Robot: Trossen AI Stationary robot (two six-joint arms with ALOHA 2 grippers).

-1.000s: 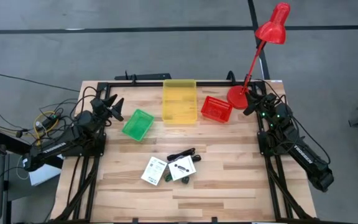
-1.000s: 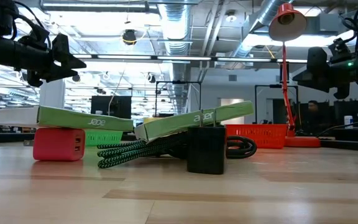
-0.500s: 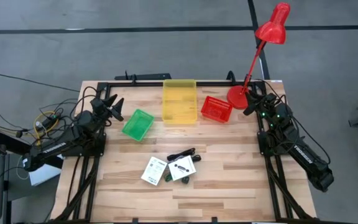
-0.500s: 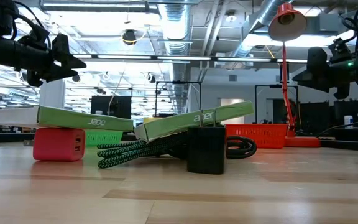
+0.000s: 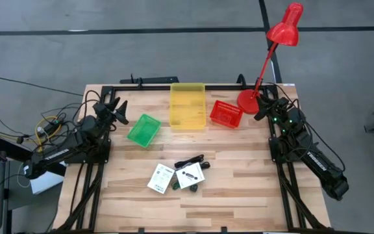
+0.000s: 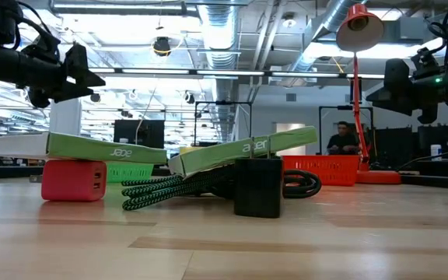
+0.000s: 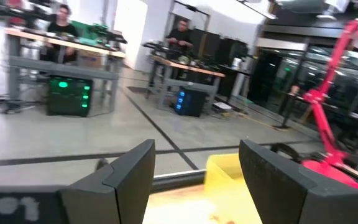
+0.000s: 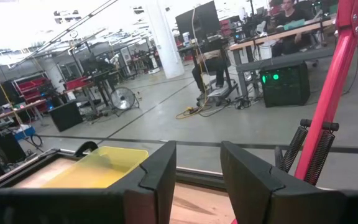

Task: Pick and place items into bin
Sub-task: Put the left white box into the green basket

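While both arms sit raised at the back corners of the pale wooden counter, all items lie untouched in a cluster near the counter's front centre. The left gripper hovers just beside the small green plastic basket, its fingers spread apart with nothing between them. The right gripper hangs near the round base of the red desk lamp, fingers parted by a narrower gap, grasping nothing. In the cluster, one flat white packet with green print lies to the left, touching a second flat white packet with black print. The black cable bundle lies against the second packet's far edge. In the low view, the small pink cube sits under the left packet's edge, and the small black cube stands in front of the braided cable. At the back, the yellow translucent rectangular bin stands between the green basket and a small red mesh basket. A person shows in the room beyond.
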